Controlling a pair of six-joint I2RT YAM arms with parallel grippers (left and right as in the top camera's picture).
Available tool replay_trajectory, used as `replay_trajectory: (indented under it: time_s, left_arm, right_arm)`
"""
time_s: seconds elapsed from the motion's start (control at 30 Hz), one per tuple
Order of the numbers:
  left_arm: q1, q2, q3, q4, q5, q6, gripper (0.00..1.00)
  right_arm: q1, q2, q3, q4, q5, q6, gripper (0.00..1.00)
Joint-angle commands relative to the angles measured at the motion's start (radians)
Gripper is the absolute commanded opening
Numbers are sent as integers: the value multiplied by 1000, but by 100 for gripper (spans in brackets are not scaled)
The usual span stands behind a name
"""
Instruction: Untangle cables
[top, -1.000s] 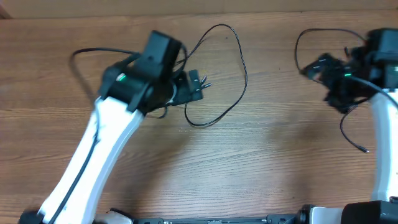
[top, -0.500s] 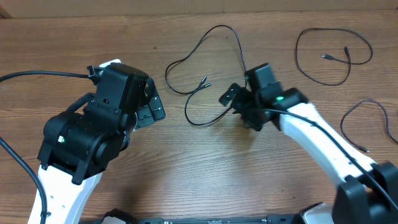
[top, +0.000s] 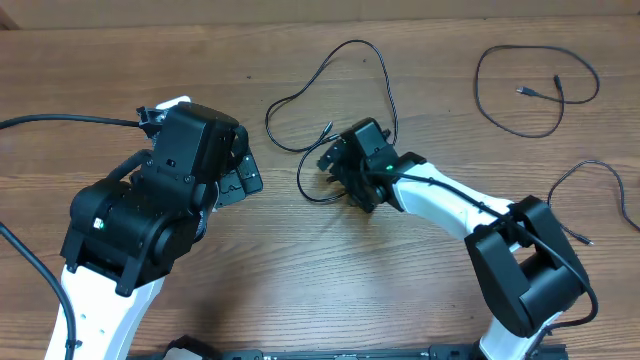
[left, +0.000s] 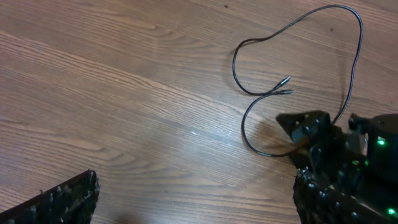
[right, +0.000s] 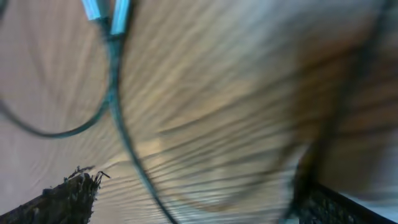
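Observation:
A thin black cable (top: 385, 85) lies in loose loops at the table's centre, its two plug ends (top: 329, 130) side by side. My right gripper (top: 333, 163) is low over this cable's lower loop. In the blurred right wrist view its jaws (right: 199, 199) are open, with the cable (right: 118, 118) running between the fingers. My left gripper (top: 243, 180) is open and empty, left of the cable and apart from it. The left wrist view shows its jaws (left: 193, 205) wide apart over bare wood, with the cable (left: 351, 68) and the right gripper (left: 311, 130) ahead.
A second black cable (top: 535, 128) lies looped at the back right. A third (top: 610, 175) lies at the right edge. The wooden table (top: 300, 270) is otherwise bare.
My right arm has swung from the far right to the centre, down over the middle cable. My left arm has pulled back from that cable to the left.

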Motion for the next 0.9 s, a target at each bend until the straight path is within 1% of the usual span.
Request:
replay_trajectory:
  time_s: [0.0, 0.27, 0.33, 0.4, 0.43, 0.47, 0.5, 0.53, 0.6, 0.67, 0.73, 0.8, 0.87]
  left_arm:
    - [4, -2, 0, 1, -21, -14, 100]
    - [4, -2, 0, 1, -21, -14, 99]
    - [4, -2, 0, 1, -21, -14, 99]
    - [4, -2, 0, 1, -21, -14, 100]
    - [4, -2, 0, 1, -21, -14, 99]
    - [4, -2, 0, 1, -21, -14, 100]
    - [4, -2, 0, 1, -21, -14, 100]
    - [4, -2, 0, 1, -21, -14, 100]
    - [4, -2, 0, 1, -21, -14, 100]
    - [4, -2, 0, 1, -21, -14, 100]
    - [4, -2, 0, 1, -21, -14, 100]
    - [4, -2, 0, 1, -21, -14, 100]
    - [4, -2, 0, 1, -21, -14, 100]
  right_arm:
    - [28, -4, 2, 63, 98, -60, 100]
    - [27, 13, 2, 179, 241, -233, 100]
    - [27, 13, 2, 175, 295, -265, 84]
    - [26, 13, 2, 143, 327, -290, 61]
    - [26, 13, 2, 114, 343, -289, 51]
    - [26, 13, 2, 92, 351, -289, 38]
    - [26, 13, 2, 68, 359, -289, 27]
    - [26, 13, 2, 53, 361, -289, 18]
    - [26, 12, 6, 31, 370, -290, 9]
    - [25, 12, 32, 2, 376, -325, 4]
    - [25, 7, 79, -49, 377, -387, 4]
    - [25, -2, 146, -145, 418, -441, 4]
    - [25, -10, 244, -322, 542, -446, 4]
